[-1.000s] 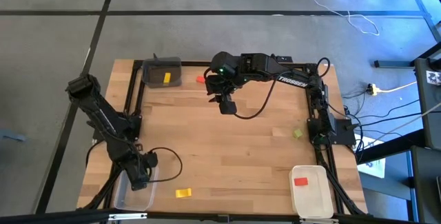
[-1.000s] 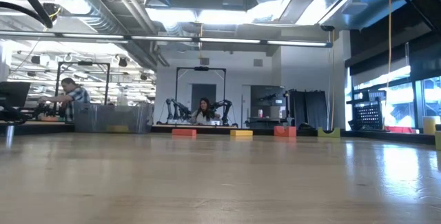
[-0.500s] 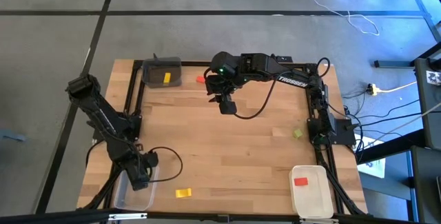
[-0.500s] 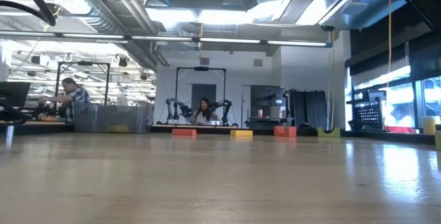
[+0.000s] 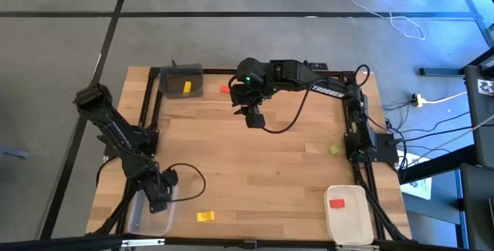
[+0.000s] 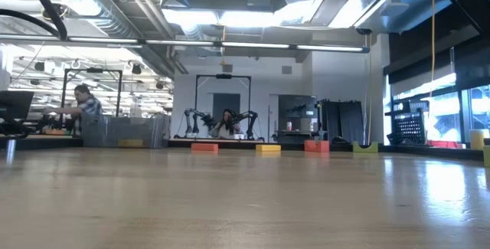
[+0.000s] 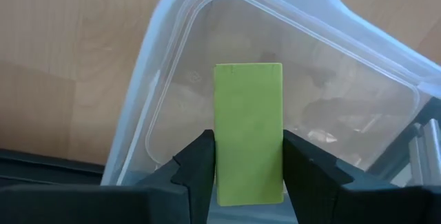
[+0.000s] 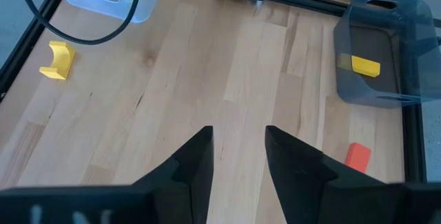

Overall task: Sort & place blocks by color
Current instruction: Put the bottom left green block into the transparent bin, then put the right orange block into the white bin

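Green block (image 7: 248, 133) clamped between left gripper (image 7: 248, 165) fingers, directly over clear bin (image 7: 207, 38); lower slightly, keep centred inside rim, then release; right gripper (image 8: 238, 156) empty, parted, above table (image 8: 207, 79) near red block (image 8: 357, 156).

Right gripper (image 8: 238, 156) is seen at frame bottom, fingers parted over bare wooden table (image 8: 207, 72). A yellow block (image 8: 365, 65) lies inside the dark bin (image 8: 379, 24) at upper right. A red block (image 8: 357, 156) sits at lower right. A notched yellow block (image 8: 56, 60) is noted at left. A clear bin (image 8: 89, 0) is partly visible at upper left.
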